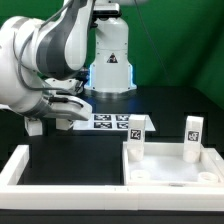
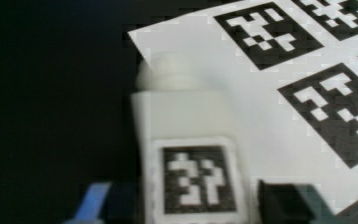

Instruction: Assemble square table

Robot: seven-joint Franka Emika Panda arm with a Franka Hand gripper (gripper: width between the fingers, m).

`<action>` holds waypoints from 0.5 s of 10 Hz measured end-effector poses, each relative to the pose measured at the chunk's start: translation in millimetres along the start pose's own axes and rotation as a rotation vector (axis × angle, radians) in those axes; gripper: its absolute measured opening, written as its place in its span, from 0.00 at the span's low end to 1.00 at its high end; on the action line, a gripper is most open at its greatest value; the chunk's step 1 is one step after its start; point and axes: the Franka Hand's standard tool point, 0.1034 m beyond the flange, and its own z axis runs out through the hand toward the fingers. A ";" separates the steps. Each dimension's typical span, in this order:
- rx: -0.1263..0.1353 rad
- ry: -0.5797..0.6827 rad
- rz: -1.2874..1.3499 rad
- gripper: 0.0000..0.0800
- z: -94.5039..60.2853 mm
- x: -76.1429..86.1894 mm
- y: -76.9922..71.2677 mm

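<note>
Closest to the wrist camera: two fingers (image 2: 98,200) of the jaws, one on each side of a leg (image 2: 190,140) lying flat on the black tabletop (image 2: 43,100). Tagged face of the leg turned up. Round peg end pointing toward the marker board (image 2: 282,90) and meeting its corner; touching or merely overlapping in view, not discernible. Jaws partly spread and set closely astride the leg, a thin dark gap visible beside one finger; firm grasp or mere bracketing not discernible.

Exterior view, near to far:
- Bar (image 1: 70,190) along the near edge of the tabletop, meeting a side bar (image 1: 10,170) along the edge at the exterior view's left.
- Slab (image 1: 170,172) lying flat, rim up, at the near corner on the exterior view's right.
- Standing leg (image 1: 137,133) upright at the slab's far corner toward the exterior view's left.
- Second standing leg (image 1: 192,135) upright on the same far rim, toward the exterior view's right. Tags of both facing the camera; fully seated in sockets or only set there, not discernible.
- Marker board beyond the slab, toward the middle of the tabletop.
- Arm (image 1: 50,50) bent low over the board's end at the exterior view's left, with the lying leg not clearly made out beneath it.
- Arm base (image 1: 110,60) at the far edge.
</note>
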 end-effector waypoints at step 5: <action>0.000 0.000 0.000 0.36 0.0 -0.1 0.0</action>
